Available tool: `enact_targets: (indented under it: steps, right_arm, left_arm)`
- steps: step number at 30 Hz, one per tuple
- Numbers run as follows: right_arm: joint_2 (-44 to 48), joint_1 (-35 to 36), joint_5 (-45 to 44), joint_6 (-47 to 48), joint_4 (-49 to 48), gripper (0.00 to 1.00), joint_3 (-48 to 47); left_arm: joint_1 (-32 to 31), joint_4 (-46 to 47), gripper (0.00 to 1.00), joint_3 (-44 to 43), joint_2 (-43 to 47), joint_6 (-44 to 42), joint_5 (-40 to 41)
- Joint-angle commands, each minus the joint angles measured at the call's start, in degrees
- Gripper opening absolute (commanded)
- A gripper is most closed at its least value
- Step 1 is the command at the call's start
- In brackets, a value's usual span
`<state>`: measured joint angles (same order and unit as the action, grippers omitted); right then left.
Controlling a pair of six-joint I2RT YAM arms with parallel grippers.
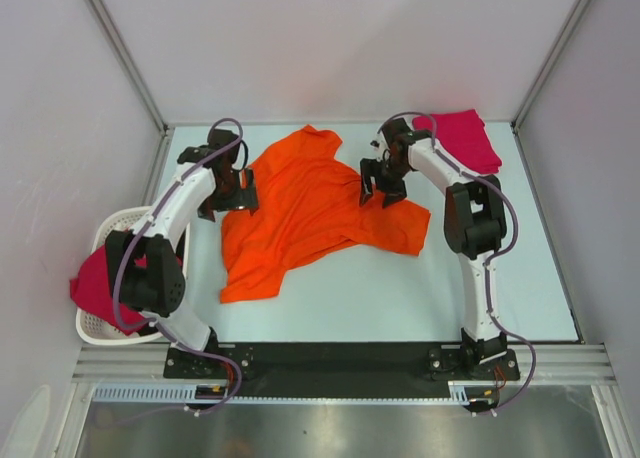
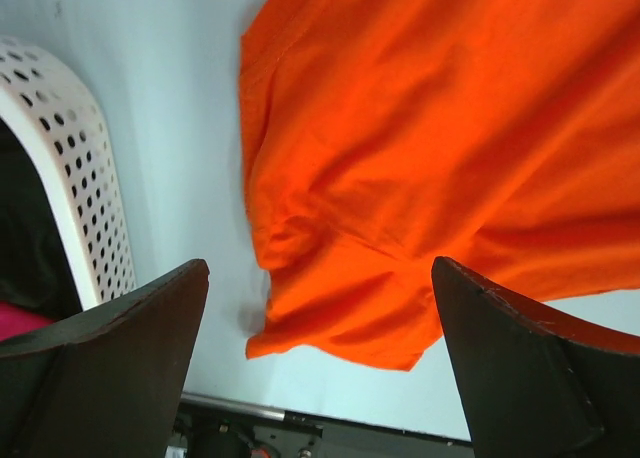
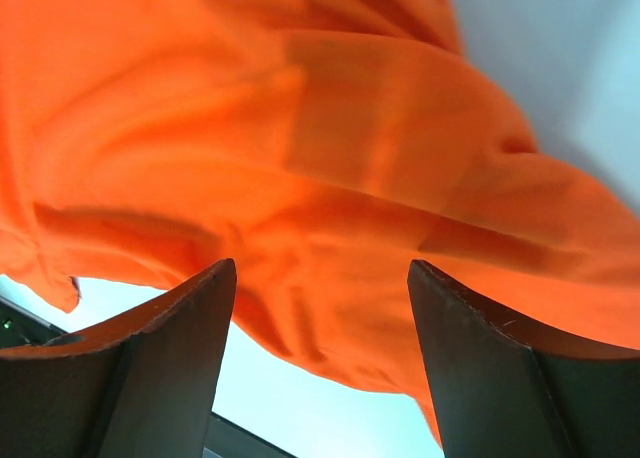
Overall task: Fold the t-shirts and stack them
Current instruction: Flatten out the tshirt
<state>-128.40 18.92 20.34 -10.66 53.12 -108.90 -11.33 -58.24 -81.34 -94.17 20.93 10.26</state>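
A bright orange t-shirt (image 1: pixel 305 213) lies crumpled and spread on the pale table. It also shows in the left wrist view (image 2: pixel 430 148) and fills the right wrist view (image 3: pixel 300 148). My left gripper (image 1: pixel 228 200) is open and empty, just left of the shirt's left edge. My right gripper (image 1: pixel 383 188) is open and empty over the shirt's right part. A folded crimson-pink t-shirt (image 1: pixel 466 138) lies at the far right corner. Another crimson-pink t-shirt (image 1: pixel 98 286) hangs out of the white basket (image 1: pixel 122 221).
The white slatted basket stands off the table's left edge and shows in the left wrist view (image 2: pixel 85 178). Grey walls with metal rails enclose the table. A black rail (image 1: pixel 330 358) runs along the near edge.
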Motion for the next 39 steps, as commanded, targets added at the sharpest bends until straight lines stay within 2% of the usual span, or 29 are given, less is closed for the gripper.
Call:
enact_targets:
  steps: [1, 4, 6, 9, 10, 12, 16, 19, 22, 25, 34, 39]
  right_arm:
    - [2.19, -0.46, -0.82, 1.08, 1.81, 0.75, -2.62]
    - [-0.52, -0.28, -1.79, 1.16, 2.25, 0.75, -6.04]
    - [-2.46, -0.2, -1.88, 1.16, 4.09, 0.75, -8.86]
    - [-4.05, -0.28, -1.36, 1.51, 4.71, 0.75, -12.47]
    - [-4.23, -0.46, -1.09, 1.43, 5.23, 0.75, -13.26]
    - [-3.0, -0.64, 0.05, 1.34, 5.94, 0.75, -12.83]
    - [1.65, -0.55, 0.14, 1.86, 5.24, 0.75, -4.59]
    - [4.82, 0.15, 0.49, 2.92, 4.89, 0.74, 2.63]
    - [5.18, 2.0, 0.84, 3.54, 4.62, 0.74, 5.71]
    - [2.99, 4.11, 1.11, 3.54, 4.62, 0.72, 4.94]
    - [-1.59, 7.53, -1.35, 4.24, 9.62, 0.66, 2.11]
    - [2.71, 8.59, -7.85, 4.33, 10.42, 0.67, 8.68]
  left_arm:
    - [1.39, -4.07, 1.0, 1.25, 0.91, 0.25, 0.55]
    - [3.41, -2.77, 1.0, 4.77, 1.89, 0.52, -1.29]
    - [3.77, -2.14, 1.0, 4.09, -0.3, 0.17, -2.35]
    - [3.86, -2.58, 1.0, -0.65, -4.16, -0.89, -2.96]
    - [3.86, -3.89, 1.0, -4.4, -4.96, -1.67, -3.4]
    - [3.77, -6.88, 0.99, -6.1, -5.24, -2.29, -5.24]
    - [3.77, -8.2, 1.0, 0.99, 2.12, -1.42, -6.83]
    - [3.77, -7.33, 0.99, 14.4, 8.71, -0.02, -9.72]
    - [3.6, -6.72, 0.99, 21.37, 12.33, 0.69, -11.04]
    - [3.25, -6.01, 0.99, 25.51, 13.66, 0.52, -10.35]
    - [-1.84, -1.53, 0.99, 26.59, 4.35, 0.08, -10.35]
    - [-2.73, -1.53, 1.0, 28.07, 3.56, 0.25, -10.35]
